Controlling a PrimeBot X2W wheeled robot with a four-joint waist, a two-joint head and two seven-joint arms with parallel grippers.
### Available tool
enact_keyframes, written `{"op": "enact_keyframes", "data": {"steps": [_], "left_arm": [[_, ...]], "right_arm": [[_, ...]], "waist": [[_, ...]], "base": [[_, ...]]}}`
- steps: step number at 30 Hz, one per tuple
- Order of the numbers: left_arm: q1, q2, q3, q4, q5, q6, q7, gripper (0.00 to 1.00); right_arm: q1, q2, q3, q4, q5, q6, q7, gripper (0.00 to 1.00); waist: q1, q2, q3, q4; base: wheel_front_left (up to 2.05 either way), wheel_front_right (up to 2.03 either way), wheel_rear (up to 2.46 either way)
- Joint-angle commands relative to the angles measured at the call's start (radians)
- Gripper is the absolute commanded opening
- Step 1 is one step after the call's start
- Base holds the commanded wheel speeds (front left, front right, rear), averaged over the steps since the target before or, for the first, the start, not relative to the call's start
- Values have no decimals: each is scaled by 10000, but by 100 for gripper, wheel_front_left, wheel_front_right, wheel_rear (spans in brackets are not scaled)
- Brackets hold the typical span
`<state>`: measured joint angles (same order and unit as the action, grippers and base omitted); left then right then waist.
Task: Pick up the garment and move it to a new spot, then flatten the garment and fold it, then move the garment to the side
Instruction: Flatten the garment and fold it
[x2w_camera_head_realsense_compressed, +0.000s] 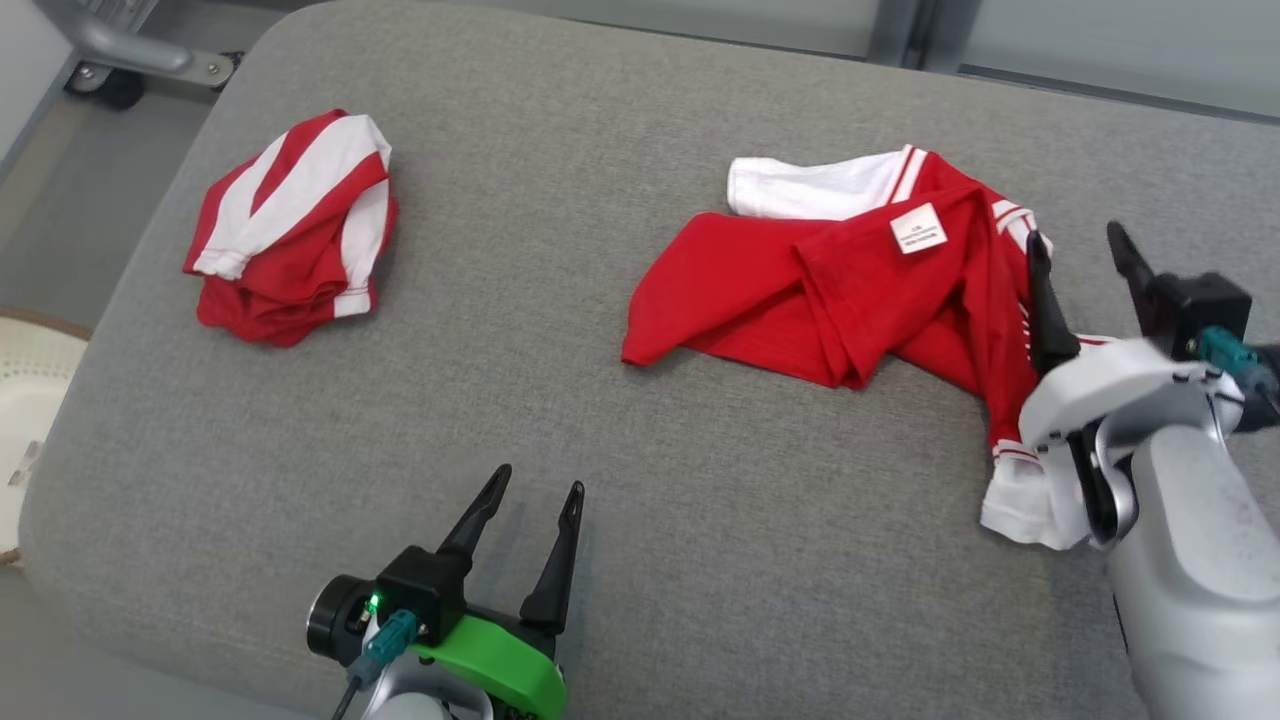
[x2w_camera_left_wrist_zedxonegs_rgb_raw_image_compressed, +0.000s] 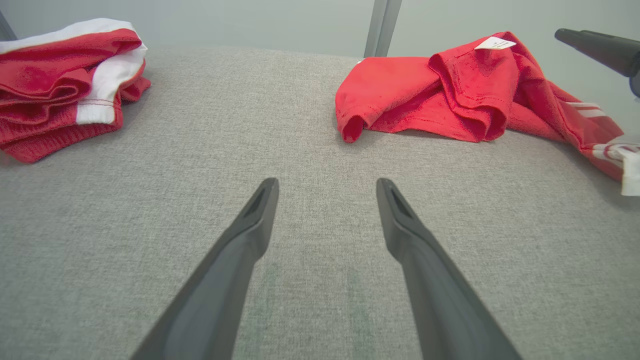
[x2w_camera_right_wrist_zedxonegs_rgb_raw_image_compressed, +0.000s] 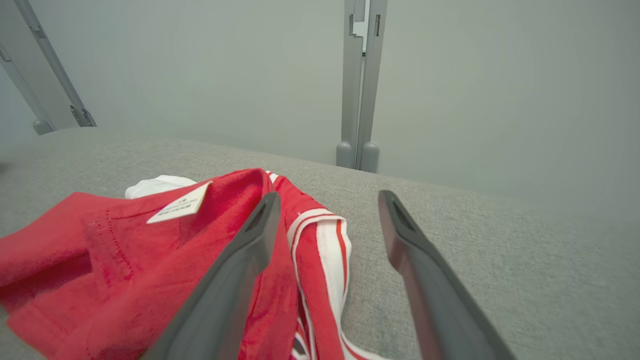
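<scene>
Head view: crumpled red shirt with white sleeves and white label (x2w_camera_head_realsense_compressed: 780, 290) lies on right half of grey fabric-covered tabletop (x2w_camera_head_realsense_compressed: 560, 250); bunched red-and-white striped garment (x2w_camera_head_realsense_compressed: 290, 230) well apart, at left. Right gripper (x2w_camera_head_realsense_compressed: 1075, 238) at shirt's right edge, fingers wide, holding nothing

Left wrist view: left gripper (x2w_camera_left_wrist_zedxonegs_rgb_raw_image_compressed: 327, 182) over bare tabletop, fingers wide, empty; both garments ahead

Right wrist view: one finger over shirt's striped sleeve, other over bare tabletop

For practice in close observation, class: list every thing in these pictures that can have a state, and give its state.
left shirt, folded into a bundle
right shirt, crumpled, not folded, label showing
left hand, open, empty
right hand, open, empty, at the right shirt's edge
</scene>
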<state>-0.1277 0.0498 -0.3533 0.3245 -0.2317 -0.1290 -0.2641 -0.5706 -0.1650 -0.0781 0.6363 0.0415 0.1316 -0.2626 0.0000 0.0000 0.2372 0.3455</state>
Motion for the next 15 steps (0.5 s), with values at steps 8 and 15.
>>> {"op": "enact_keyframes", "data": {"steps": [8, 15], "left_arm": [[-411, 19, 246, 151, 262, -27, -5, 100], [-1526, 44, 575, 915, 556, -26, -5, 100]], "right_arm": [[3023, 408, 236, -2213, 701, -17, -33, 100], [4527, 751, 219, -3472, 1043, -16, -34, 100]], "waist": [[0, 0, -1116, -2303], [0, 0, -1040, -3729]], "base": [[0, 0, 0], [0, 0, 0]]}}
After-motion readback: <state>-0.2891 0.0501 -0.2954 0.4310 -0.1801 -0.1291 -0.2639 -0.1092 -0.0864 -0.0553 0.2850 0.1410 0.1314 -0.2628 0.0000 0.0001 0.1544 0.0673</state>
